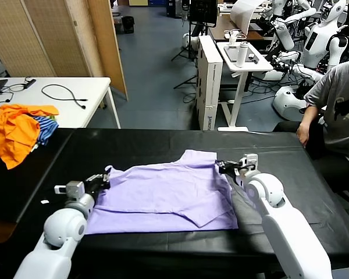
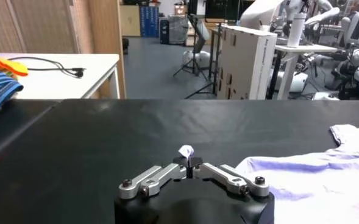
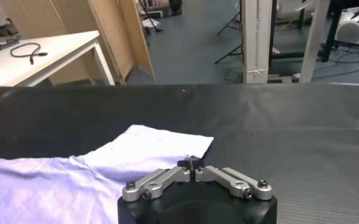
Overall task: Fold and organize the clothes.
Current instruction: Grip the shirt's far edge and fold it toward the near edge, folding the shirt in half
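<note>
The pale lavender T-shirt (image 1: 168, 195) lies spread flat on the black table (image 1: 139, 145), its lower part folded over. My left gripper (image 1: 104, 179) is at the shirt's left edge, shut on a small tuft of its fabric (image 2: 186, 150); the shirt also shows in the left wrist view (image 2: 313, 176). My right gripper (image 1: 220, 167) is at the shirt's right edge by a sleeve (image 3: 161, 143). In the right wrist view the right gripper (image 3: 191, 164) has its tips closed together right at the sleeve's edge, apparently pinching it. Both grippers sit low over the table.
A heap of orange and blue-striped garments (image 1: 17, 131) lies at the table's far left corner. A white table with a cable (image 1: 58, 96) stands behind it. A seated person (image 1: 337, 110) is beyond the far right corner. A small white scrap (image 1: 45, 201) lies near my left arm.
</note>
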